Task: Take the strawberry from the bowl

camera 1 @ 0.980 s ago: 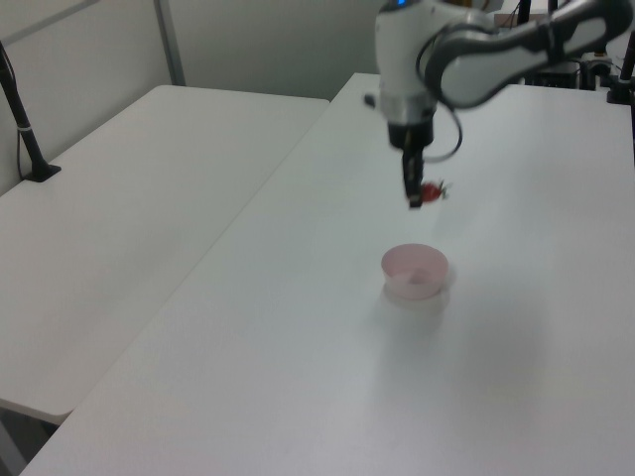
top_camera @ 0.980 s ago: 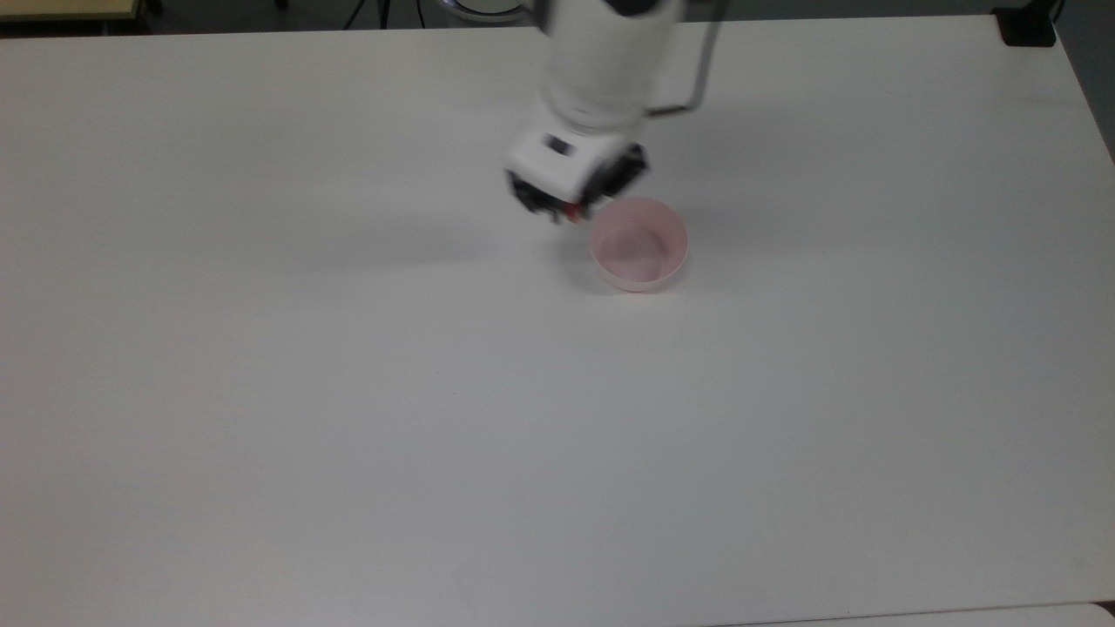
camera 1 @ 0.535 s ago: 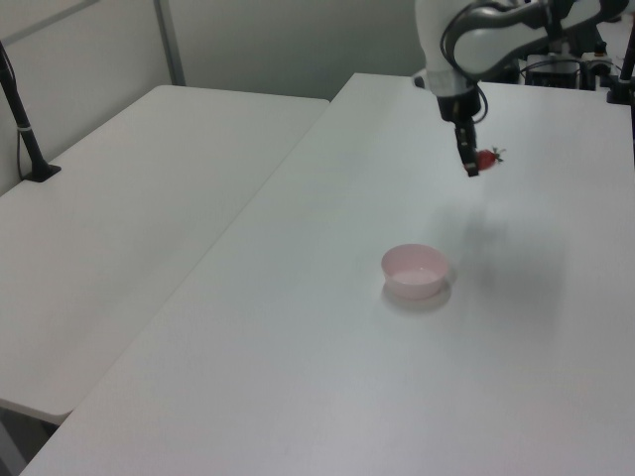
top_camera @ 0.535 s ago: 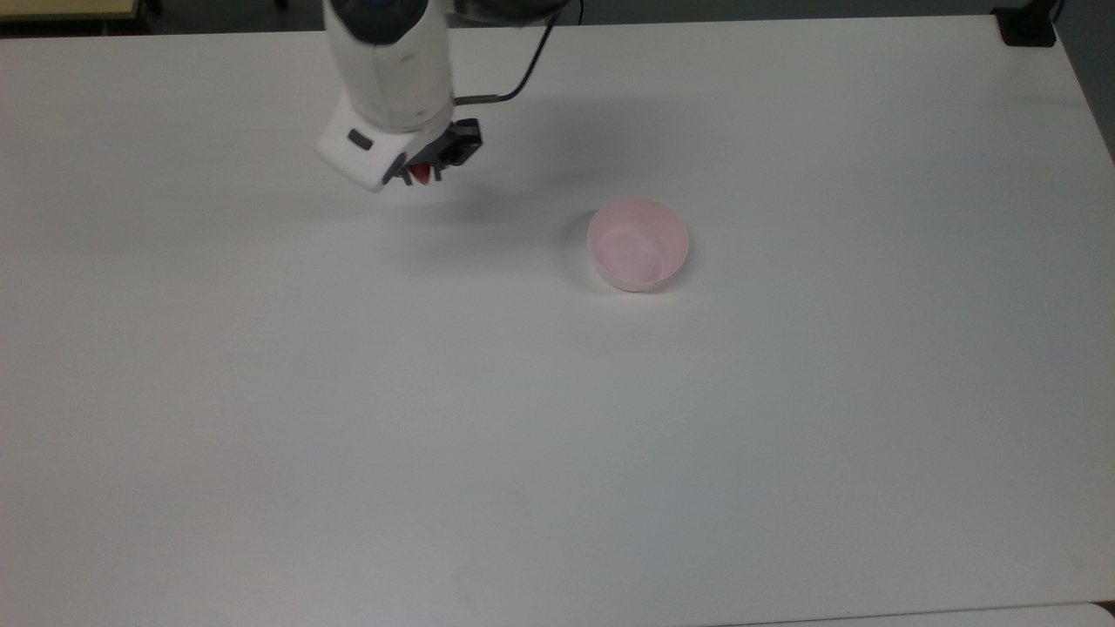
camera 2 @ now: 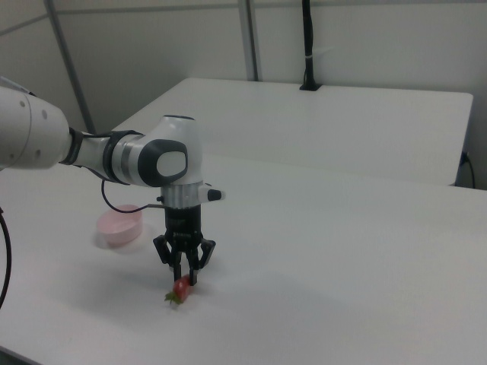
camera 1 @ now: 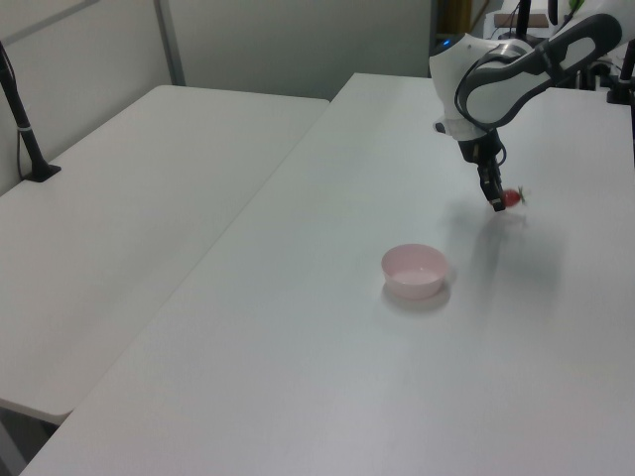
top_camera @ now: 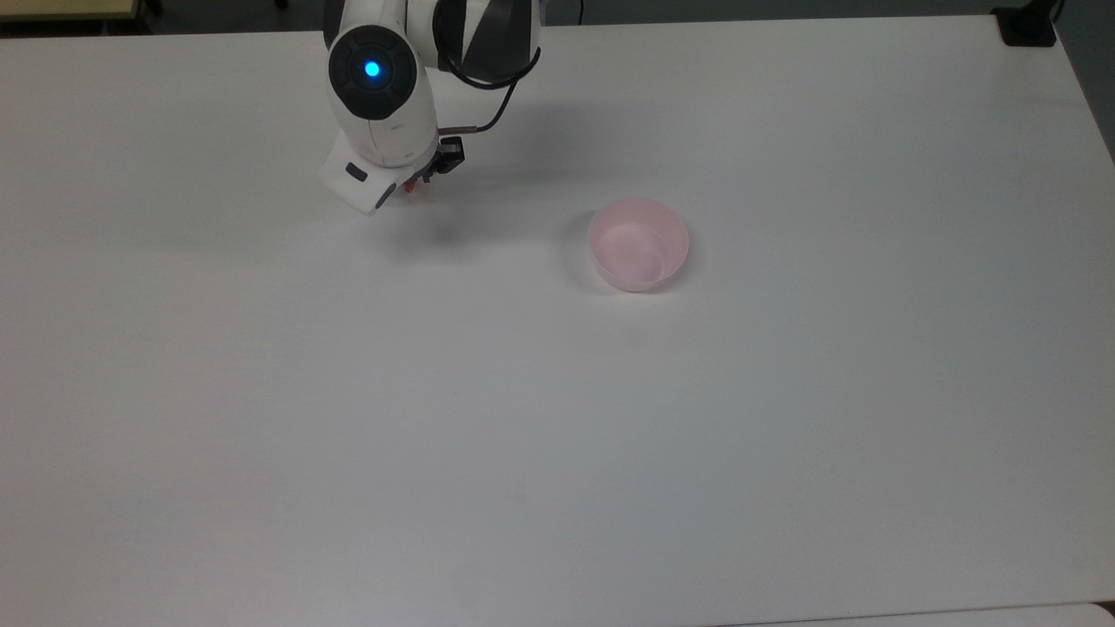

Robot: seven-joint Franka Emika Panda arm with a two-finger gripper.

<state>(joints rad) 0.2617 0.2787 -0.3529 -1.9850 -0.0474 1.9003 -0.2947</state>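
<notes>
The pale pink bowl (top_camera: 638, 244) (camera 1: 415, 270) (camera 2: 120, 225) stands empty on the white table. My gripper (camera 2: 183, 280) (camera 1: 497, 203) points down at a tilt, well away from the bowl, toward the top view's left. It is opening to let go of the small red strawberry (camera 2: 180, 289) (camera 1: 510, 197), which hangs at the fingertips just over the tabletop, green leaves out to one side. In the top view the arm's wrist covers most of the gripper (top_camera: 416, 183), and a sliver of the red strawberry (top_camera: 409, 185) peeks out beneath it.
The white table (top_camera: 557, 435) spreads wide around the bowl. A second white table (camera 1: 149, 178) stands alongside, with a black post (camera 1: 25, 129) on it. A black cable (top_camera: 488, 83) loops off the wrist. A dark object (top_camera: 1028, 26) sits at the top view's far right corner.
The gripper carried the strawberry from beside the bowl toward the top view's left, then dropped lower, close to the tabletop. The bowl has not moved.
</notes>
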